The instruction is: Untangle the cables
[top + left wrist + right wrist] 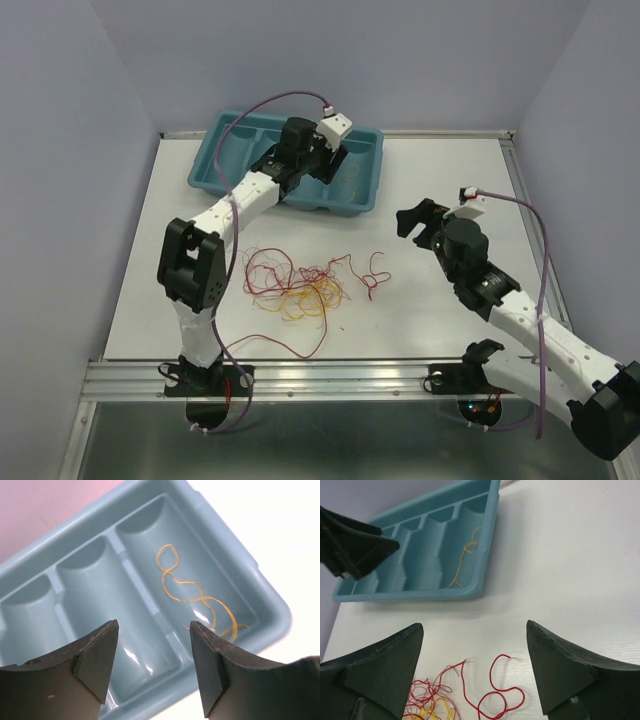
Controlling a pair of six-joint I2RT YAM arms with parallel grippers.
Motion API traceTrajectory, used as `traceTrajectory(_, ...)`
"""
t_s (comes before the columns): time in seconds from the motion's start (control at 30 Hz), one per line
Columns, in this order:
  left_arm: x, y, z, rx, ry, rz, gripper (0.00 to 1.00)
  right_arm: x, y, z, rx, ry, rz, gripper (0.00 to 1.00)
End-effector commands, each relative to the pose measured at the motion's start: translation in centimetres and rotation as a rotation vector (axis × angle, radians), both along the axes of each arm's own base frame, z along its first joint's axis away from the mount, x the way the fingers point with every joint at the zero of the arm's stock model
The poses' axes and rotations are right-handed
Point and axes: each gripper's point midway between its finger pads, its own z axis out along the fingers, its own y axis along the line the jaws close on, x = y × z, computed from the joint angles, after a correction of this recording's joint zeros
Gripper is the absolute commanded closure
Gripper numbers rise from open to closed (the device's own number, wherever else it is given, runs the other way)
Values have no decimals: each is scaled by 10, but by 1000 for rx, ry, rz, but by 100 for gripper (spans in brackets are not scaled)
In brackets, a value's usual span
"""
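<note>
White table, teal tray: orange cable in end compartment; left gripper, right gripper spread wide

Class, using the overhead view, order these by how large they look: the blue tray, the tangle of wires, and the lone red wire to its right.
1. blue tray, though farthest from the camera
2. tangle of wires
3. lone red wire, clearly smallest

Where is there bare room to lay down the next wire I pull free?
The table is bare right of the teal tray, out to its far right corner. The tray compartment next to the one holding the orange wire is bare too. Crowded: the tangle at table centre and the loose red wire beside it.
</note>
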Motion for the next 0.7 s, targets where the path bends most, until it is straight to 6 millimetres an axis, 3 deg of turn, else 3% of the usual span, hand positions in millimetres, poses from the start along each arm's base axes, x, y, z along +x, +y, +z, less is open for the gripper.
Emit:
traceTrajectory(0.0, -48, -9, 20, -24, 7, -185, 30, 12, 26, -1, -21, 22, 93, 11)
traceTrajectory(0.07, -66, -5, 14, -21, 15, -231, 29, 15, 38, -16, -50, 91, 142, 11)
traceTrajectory(0.1, -76, 2, -4, -1, 30, -232, 28, 16, 54, -9, -56, 98, 222, 11)
traceTrajectory(0.13, -83, 9, 10, -10, -10, -224, 27, 17, 64, -36, -110, 202, 278, 12)
traceTrajectory(0.2, -92, 25, 14, -8, -45, -169, 27, 13, 92, -53, -170, 299, 447, 12)
traceTrajectory(0.27, -101, 37, 10, 0, -52, -139, 27, -2, 114, -65, -246, 340, 575, 0)
traceTrajectory(0.33, -112, 45, 30, -35, -97, -119, 27, -1, 121, -67, -346, 351, 552, 0)
traceTrajectory(0.37, -115, 49, 35, -47, -113, -106, 27, -12, 130, -84, -414, 403, 576, 0)
traceTrajectory(0.4, -123, 55, 41, -64, -152, -100, 26, -10, 132, -85, -451, 403, 569, 0)
traceTrajectory(0.43, -125, 61, 46, -71, -178, -82, 25, -18, 136, -100, -489, 450, 600, 0)
traceTrajectory(0.5, -128, 71, 44, -85, -221, -45, 23, -20, 134, -109, -537, 481, 604, 0)
traceTrajectory(0.57, -130, 78, 63, -144, -300, -10, 20, -29, 131, -125, -606, 552, 618, 0)
traceTrajectory(0.6, -134, 82, 49, -142, -289, 0, 18, -29, 126, -128, -650, 566, 597, 0)
traceTrajectory(0.67, -137, 86, 53, -164, -313, 13, 16, -36, 120, -136, -695, 592, 577, 0)
